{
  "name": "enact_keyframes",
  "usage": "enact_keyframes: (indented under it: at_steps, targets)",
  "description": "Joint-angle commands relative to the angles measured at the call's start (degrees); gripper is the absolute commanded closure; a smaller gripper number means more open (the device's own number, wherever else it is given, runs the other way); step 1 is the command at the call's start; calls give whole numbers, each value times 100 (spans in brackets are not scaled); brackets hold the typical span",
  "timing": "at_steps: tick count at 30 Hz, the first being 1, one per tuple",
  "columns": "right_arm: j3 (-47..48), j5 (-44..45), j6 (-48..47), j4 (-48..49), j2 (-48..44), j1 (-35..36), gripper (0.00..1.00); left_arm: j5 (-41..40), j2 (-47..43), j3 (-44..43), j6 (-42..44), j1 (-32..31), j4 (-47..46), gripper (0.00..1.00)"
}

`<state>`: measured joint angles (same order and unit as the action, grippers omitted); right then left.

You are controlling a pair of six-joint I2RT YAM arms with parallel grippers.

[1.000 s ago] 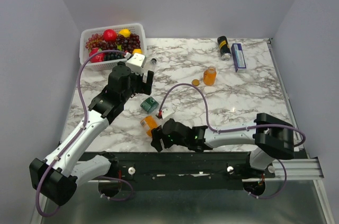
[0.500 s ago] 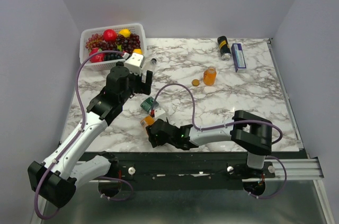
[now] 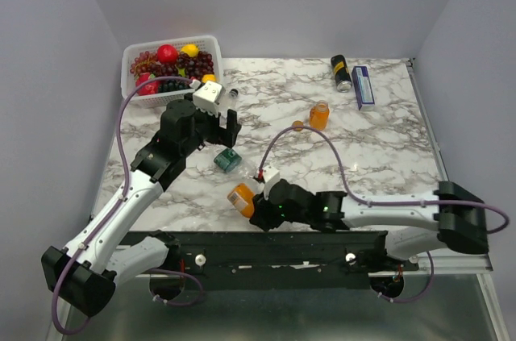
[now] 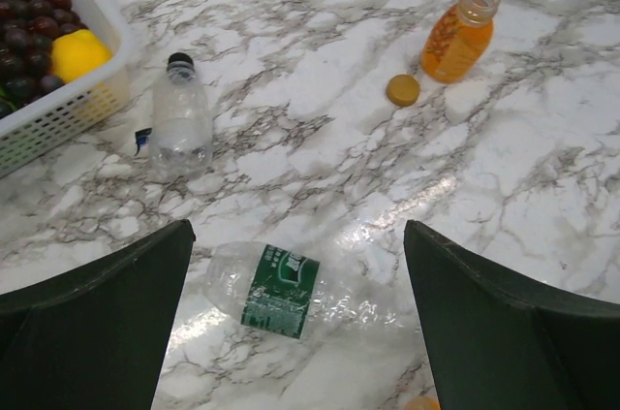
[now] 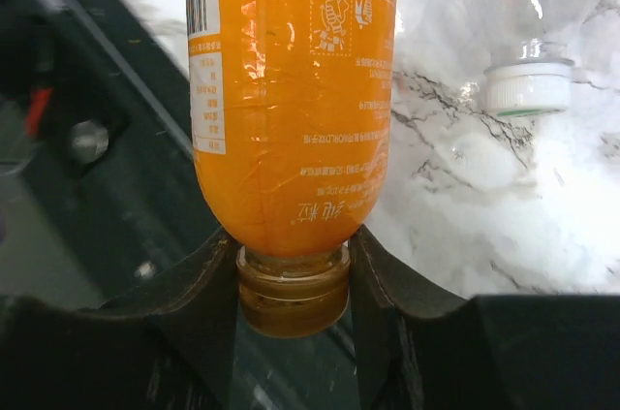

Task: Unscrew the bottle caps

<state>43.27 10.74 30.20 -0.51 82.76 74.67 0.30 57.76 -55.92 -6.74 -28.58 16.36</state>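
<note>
My right gripper point(image 3: 255, 202) is shut on the neck and cap end of a full orange juice bottle point(image 3: 241, 198) at the table's near edge. In the right wrist view the gripper point(image 5: 294, 245) clasps the bottle point(image 5: 291, 90) just above its orange cap point(image 5: 294, 299). My left gripper point(image 3: 226, 127) is open and empty above a lying clear bottle with a green label point(image 3: 227, 160), which lies between its fingers in the left wrist view point(image 4: 281, 289). A second clear bottle point(image 4: 181, 124) with a black cap point(image 4: 180, 64) lies near the basket. An open orange bottle point(image 4: 455, 37) stands beside its loose orange cap point(image 4: 403, 90).
A white basket point(image 3: 133, 55) of fruit stands at the back left. A black can point(image 3: 341, 72) and a blue box point(image 3: 362, 85) lie at the back right. The green-label bottle's whitish cap point(image 5: 528, 85) lies just beyond the held bottle.
My right gripper has pulled the orange juice bottle slightly to the right and tilted it, and the right arm has stretched out to the right. The left arm has barely moved.
</note>
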Motion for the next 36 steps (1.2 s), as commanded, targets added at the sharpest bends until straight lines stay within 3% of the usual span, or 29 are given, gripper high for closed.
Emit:
enact_keyframes:
  at_steps: [1,5,6,9,10,13,16,18,21,36]
  targets:
    - [-46,-740,-225,-1449,-1374,30,74,1208,-177,-130,-126,1,-185,1]
    - [-64,-1520,-224,-2853,-2482,-233,74,2699,-457,72,50,-7,-396,1]
    - [-3,-1662,-251,-3084,-2832,-312,74,3496,-484,99,85,-25,-571,1]
    - [356,-2181,-479,-3998,-3169,-629,74,4905,-546,257,-54,-60,-1088,1]
    - [445,-2321,-627,-4183,-3204,-751,74,5815,-511,275,-186,-156,-1152,1]
    - [770,-2822,-891,-4816,-3223,-936,74,6534,-152,109,178,-551,-663,1]
    - [981,-3271,-1103,-5212,-3240,-1069,74,6799,279,-226,638,-1184,427,1]
    - [1104,-3596,-1156,-5380,-3266,-1113,75,6564,560,-419,1270,-1553,1206,1]
    - [1386,-3895,-1253,-5582,-3267,-1157,75,6070,851,-543,1518,-1922,1650,1]
    - [2019,-3632,-1429,-5864,-3091,-1253,75,5956,1449,-525,1518,-2512,1713,1]
